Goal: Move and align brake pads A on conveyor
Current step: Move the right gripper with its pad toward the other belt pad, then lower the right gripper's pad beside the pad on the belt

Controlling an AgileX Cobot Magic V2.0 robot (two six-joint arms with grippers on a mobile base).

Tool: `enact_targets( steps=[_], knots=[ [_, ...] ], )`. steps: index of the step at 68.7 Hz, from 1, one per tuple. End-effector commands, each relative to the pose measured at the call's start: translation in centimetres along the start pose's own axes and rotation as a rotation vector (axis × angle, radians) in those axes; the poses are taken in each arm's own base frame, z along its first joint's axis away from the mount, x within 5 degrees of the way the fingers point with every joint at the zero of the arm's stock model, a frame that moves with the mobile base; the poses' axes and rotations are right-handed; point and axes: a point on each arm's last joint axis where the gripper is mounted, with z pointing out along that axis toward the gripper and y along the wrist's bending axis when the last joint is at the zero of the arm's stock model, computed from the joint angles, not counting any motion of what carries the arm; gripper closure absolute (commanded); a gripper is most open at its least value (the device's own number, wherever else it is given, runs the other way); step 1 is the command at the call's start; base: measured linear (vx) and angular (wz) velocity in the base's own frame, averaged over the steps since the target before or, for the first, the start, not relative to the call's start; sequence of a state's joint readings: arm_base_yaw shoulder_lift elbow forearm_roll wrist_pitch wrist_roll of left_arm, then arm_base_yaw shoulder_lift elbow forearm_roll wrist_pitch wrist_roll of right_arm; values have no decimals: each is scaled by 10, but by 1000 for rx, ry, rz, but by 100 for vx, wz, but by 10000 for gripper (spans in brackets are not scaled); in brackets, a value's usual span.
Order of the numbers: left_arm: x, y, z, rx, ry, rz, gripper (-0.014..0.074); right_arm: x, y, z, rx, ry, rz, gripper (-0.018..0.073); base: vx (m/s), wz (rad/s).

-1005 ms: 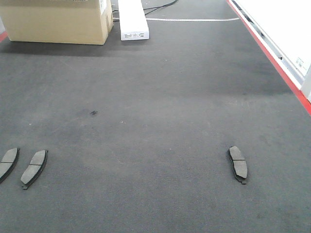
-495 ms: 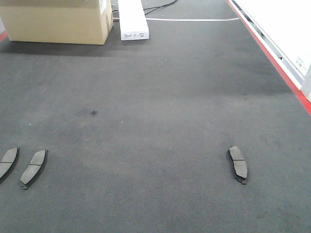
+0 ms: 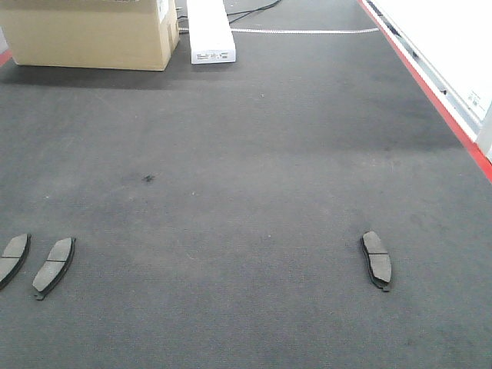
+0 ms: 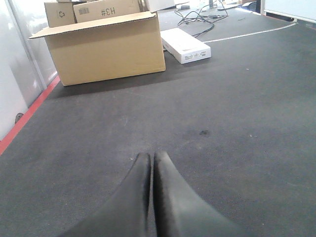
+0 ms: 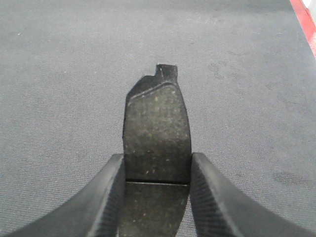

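Your right gripper [image 5: 155, 195] is clamping a pad [image 5: 157, 131] across its width, one finger on each long edge, friction face up and lug end pointing away. I'd judge it rigid and dense for its size, with a gritty face that will not slip, so gripping across the narrow waist near the groove is serving you well; it is hanging well clear of the belt [image 3: 254, 154]. Three more pads are lying flat on the belt: one [image 3: 376, 260] right of the dark spot [image 3: 147, 178], two side by side, [image 3: 53, 266] and [image 3: 11, 257], to its left. Your left gripper [image 4: 150, 197] is holding its fingers together on nothing. The belt's matte weave is giving friction. Beyond the spot, a carton [image 3: 92, 34] and white box [image 3: 209, 32] are sitting.
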State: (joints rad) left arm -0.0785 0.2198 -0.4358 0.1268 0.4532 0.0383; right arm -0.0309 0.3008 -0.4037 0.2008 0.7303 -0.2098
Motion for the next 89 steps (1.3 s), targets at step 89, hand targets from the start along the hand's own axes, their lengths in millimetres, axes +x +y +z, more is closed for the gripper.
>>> enact_targets(
  steps=[89],
  knots=[
    [-13, 1, -1, -6, -81, -1, 602, -107, -2, 131, 13, 333, 64, 566, 0, 0]
  ],
)
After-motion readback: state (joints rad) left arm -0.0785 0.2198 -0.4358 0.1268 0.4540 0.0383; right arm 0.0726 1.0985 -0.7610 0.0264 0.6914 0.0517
